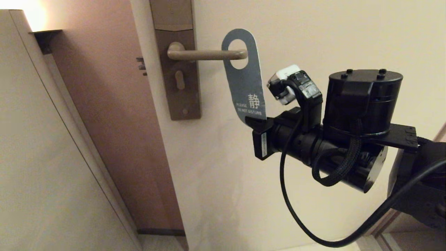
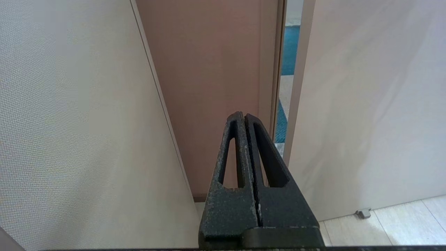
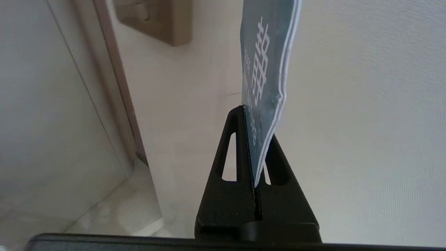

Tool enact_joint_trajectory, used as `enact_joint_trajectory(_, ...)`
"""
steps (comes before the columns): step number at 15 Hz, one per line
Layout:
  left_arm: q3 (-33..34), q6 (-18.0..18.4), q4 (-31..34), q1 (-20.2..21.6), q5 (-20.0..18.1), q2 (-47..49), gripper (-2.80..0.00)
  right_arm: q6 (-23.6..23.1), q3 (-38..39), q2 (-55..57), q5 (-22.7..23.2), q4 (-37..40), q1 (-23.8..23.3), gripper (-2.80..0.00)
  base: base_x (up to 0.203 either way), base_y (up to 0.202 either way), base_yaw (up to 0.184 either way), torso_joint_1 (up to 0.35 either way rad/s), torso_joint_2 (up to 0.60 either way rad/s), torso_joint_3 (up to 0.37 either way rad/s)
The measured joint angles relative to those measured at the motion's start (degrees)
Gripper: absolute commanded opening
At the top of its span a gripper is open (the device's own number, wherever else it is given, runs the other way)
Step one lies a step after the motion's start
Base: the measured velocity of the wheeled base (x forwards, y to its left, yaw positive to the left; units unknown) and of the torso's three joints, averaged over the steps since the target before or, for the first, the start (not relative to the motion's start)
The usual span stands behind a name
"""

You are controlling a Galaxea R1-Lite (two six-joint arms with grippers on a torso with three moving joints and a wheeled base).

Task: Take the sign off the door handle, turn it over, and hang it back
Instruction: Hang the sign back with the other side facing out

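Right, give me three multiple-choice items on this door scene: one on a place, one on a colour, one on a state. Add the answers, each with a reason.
1. Where does the right gripper hold the sign?
A. at its bottom edge
B. at the oval hole
C. at its top end

2. What colour is the face of the sign that shows in the head view?
A. white
B. grey-blue
C. red

3. How is the left gripper?
A. shut on the sign
B. wide open
C. shut, holding nothing

Answers:
1 A: the card's lower end sits between the gripper's fingers, while the door handle passes through the hole at the top.
2 B: white "DO NOT DISTURB" lettering stands on a grey-blue ground.
3 C: in the left wrist view its fingers meet with nothing between them.
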Motion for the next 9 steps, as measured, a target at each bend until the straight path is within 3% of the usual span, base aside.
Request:
enact_joint_trajectory(4, 0.0, 0.0, 0.0, 0.0, 0.0, 0.0, -2.80, -2.5, -0.5, 0.4, -0.7, 0.0, 0.5, -2.80, 0.000, 0.000, 0.000, 0.000, 0.00, 0.000)
enact_joint_trajectory(9, 0.0, 0.0, 0.0, 0.0, 0.0, 0.0, -2.80, -4.9, -1.4, 0.9, -5.1, -0.1, 1.4, -2.80, 0.000, 0.000, 0.000, 0.000, 0.00, 0.000)
